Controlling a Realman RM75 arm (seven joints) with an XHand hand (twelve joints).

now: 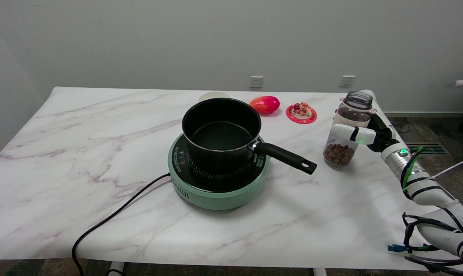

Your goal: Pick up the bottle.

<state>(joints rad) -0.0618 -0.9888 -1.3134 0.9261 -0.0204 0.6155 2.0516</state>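
Note:
A clear bottle with no cap stands upright near the table's right edge, its bottom filled with brown nuggets. My right hand reaches in from the right and grips it around the middle. The thumb lies across the front of the bottle and a black part of the hand shows behind its middle. The bottle's base looks to be touching the tabletop, with a small shadow under it.
A black saucepan sits on a green induction cooker, its handle pointing toward the bottle. A black cord runs off the front edge. Behind lie a red fruit, a pink coaster and a white disc.

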